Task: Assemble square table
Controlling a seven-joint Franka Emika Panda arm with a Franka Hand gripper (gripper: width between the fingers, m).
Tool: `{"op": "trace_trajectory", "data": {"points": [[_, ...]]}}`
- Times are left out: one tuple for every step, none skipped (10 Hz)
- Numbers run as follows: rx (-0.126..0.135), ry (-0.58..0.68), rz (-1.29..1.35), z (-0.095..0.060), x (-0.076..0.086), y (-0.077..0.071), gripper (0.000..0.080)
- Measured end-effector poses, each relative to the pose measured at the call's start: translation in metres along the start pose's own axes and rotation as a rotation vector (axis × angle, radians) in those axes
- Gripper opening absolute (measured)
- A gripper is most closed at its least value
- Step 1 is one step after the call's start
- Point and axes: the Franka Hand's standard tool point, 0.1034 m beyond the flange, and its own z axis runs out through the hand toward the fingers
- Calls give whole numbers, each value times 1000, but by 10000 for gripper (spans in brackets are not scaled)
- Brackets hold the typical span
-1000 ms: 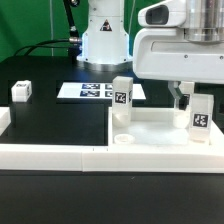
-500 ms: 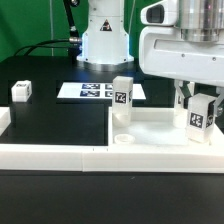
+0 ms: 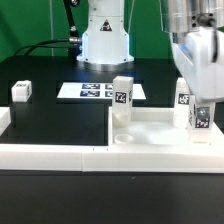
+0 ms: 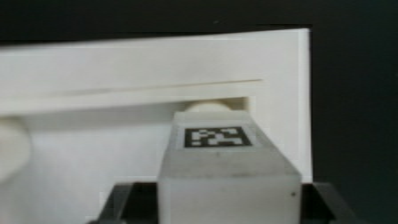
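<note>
The arm [image 3: 198, 45] comes down from the top on the exterior view's right. It looks blurry there. Its wrist points straight down at the tabletop [image 3: 155, 128].

The gripper [image 4: 219, 203] is closed on the held leg [image 3: 199, 116]. In the wrist view the 2 dark fingers [image 4: 135, 204] press on the leg from both sides, and no gap shows.

The held leg is a small white block with black-white tags. It stands up, or very nearly up. Its long side runs up and down, with the top end in the gripper and the bottom end down by the tabletop. It is at the tabletop's corner on the exterior view's right. I cannot tell if its bottom end touches the tabletop. In the wrist view 1 tag faces the camera.

The tabletop lies flat on the black table [image 3: 60, 120], with its raised rim up. A round socket [image 3: 122, 138] shows at its near corner on the exterior view's left.

The second leg [image 3: 122, 95] stands upright at the far corner on that same side, well apart from the held leg. The third leg [image 3: 21, 91] sits on the black table, far off to the exterior view's left.

The marker board [image 3: 88, 91] lies flat behind the second leg. The border wall [image 3: 50, 155] runs along the front.
</note>
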Motion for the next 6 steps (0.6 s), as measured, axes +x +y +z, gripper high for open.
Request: {"op": "trace_trajectory", "data": {"points": [[17,-9,141,1,-3,0,291],[31,-4,160,2,-6,1,291],[28,-5,116,2,-6,1,291],[25,7,19,2,-7,2,291],[23,24,-173,3,-12,4,451],[22,36,-373,4,-20,7,610]]}}
